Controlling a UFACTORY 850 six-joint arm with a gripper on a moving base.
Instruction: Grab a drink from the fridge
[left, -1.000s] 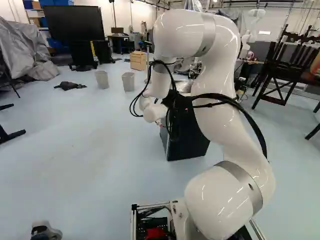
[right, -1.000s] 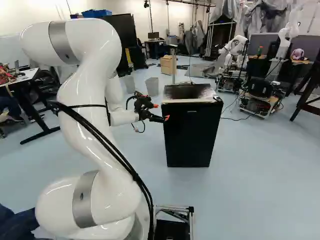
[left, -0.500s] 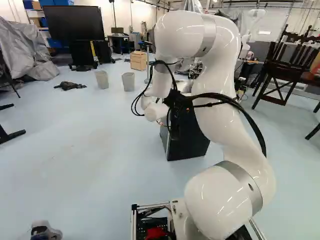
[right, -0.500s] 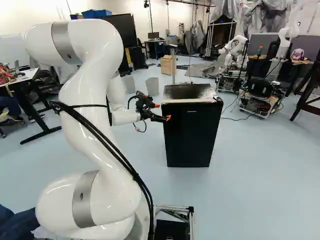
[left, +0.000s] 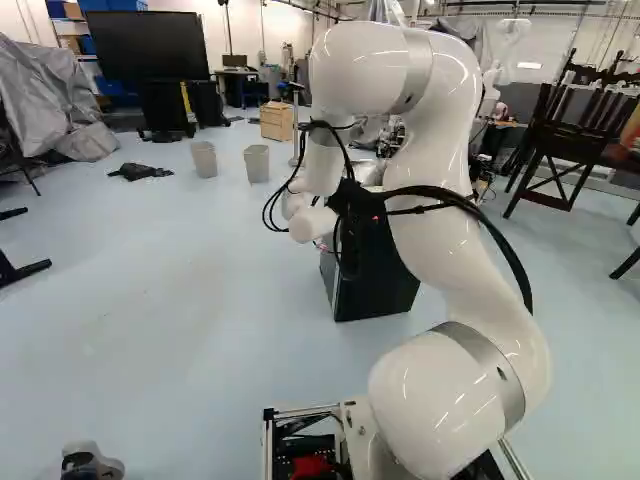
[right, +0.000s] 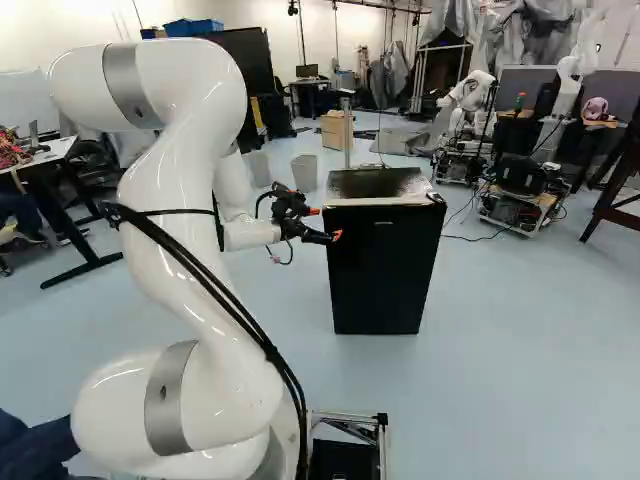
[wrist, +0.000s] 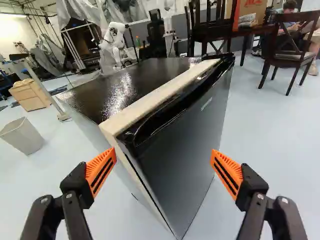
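The black fridge (right: 385, 275), its door closed, stands just ahead of the gripper (right: 325, 223), with a wooden cabinet (wrist: 31, 95) and a smaller grey bin (wrist: 22, 136) farther off, and the gripper's orange-padded fingers are spread wide open.

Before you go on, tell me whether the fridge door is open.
No, the fridge door sits closed against the cabinet in the wrist view.

Fridge (right: 383, 270) interior hidden behind its door (wrist: 185, 130), lettering (wrist: 206, 104) too small to tell
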